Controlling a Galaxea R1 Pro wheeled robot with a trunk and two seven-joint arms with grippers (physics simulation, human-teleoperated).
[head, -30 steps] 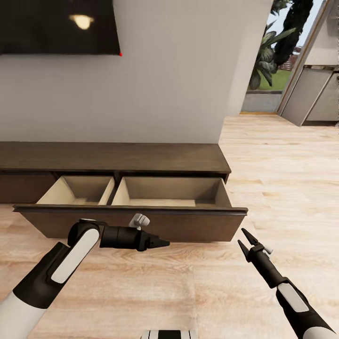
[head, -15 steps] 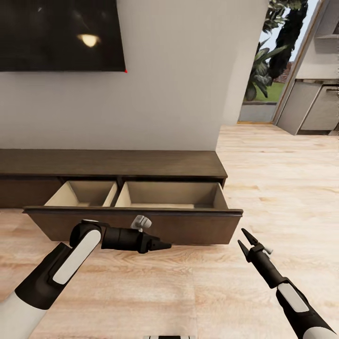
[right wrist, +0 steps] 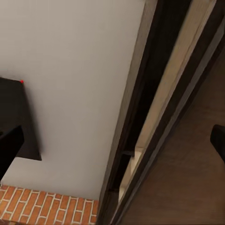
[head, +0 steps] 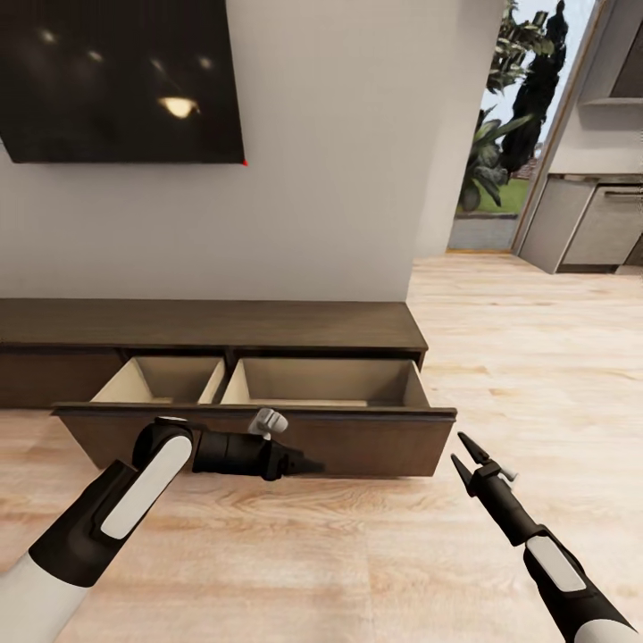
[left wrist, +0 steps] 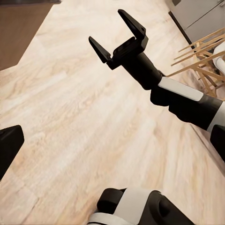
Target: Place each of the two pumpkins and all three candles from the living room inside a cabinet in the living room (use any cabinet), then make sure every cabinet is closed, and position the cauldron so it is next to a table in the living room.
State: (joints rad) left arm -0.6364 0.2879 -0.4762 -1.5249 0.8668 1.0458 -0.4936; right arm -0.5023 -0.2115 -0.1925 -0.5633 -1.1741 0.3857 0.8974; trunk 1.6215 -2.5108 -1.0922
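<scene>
The cabinet [head: 214, 326] runs along the white wall [head: 330, 143], and its wide pull-out drawer [head: 259, 420] stands open toward the robot. The drawer's two pale compartments both look bare inside, as far as the head view reaches.

Just in front of the drawer's dark front panel, the left claw [head: 308, 464] hangs low over the wooden floor [head: 357, 554], pointing sideways along the panel; its fingers are wide apart. In the left wrist view both dark fingers show, one at the left edge and one at the right.

The right claw [head: 464, 455] sits off the cabinet's right end, near the drawer's corner, with its two fingers apart and nothing between them; the left wrist view [left wrist: 117, 35] confirms the gap.

Above the cabinet a dark television [head: 116, 80] is mounted on the wall. Beyond the cabinet's right end, a doorway [head: 500, 152] opens onto greenery.
</scene>
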